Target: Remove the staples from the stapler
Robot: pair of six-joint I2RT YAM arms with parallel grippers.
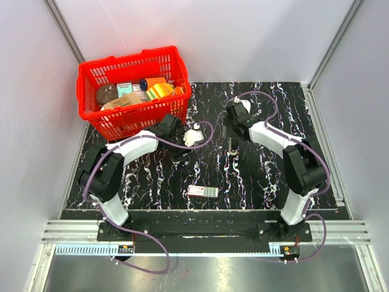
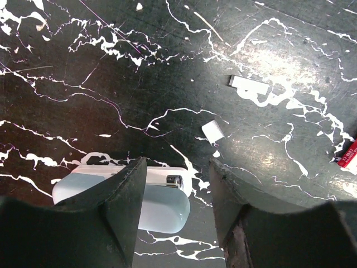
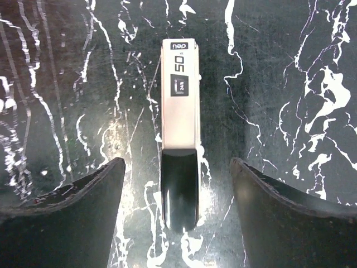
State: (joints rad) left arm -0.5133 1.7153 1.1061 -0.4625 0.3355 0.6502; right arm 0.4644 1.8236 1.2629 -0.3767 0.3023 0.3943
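Smooth plastic is the main hazard here. The pale blue-and-white stapler (image 2: 162, 209) lies loose on the black marbled tabletop (image 2: 83, 67), and only its metal-tipped end reaches into the gap of the left tool (image 2: 177, 166). If that tool closes as it stands, it would likely pinch just the end, so the stapler could swivel or skid away. If it lowers first, the finger at lower left could press down on the body. Two short pale strips, which I take for the staples (image 2: 248, 86), lie free at the upper right of the left wrist view. A sweeping arm or cable could scatter them.

The left tool stands half-wide and holds nothing. Most of the stapler sits behind and beyond its lower-left finger, and the stapler is clear of the other finger.

The right tool (image 3: 177, 162) is spread wide and empty. It straddles a slim pale bar (image 3: 179, 95) with a black end and a printed "50", touching neither side. I cannot tell for sure what the bar is; it may be the stapler's slide-out tray. An off-centre close would nudge it sideways.
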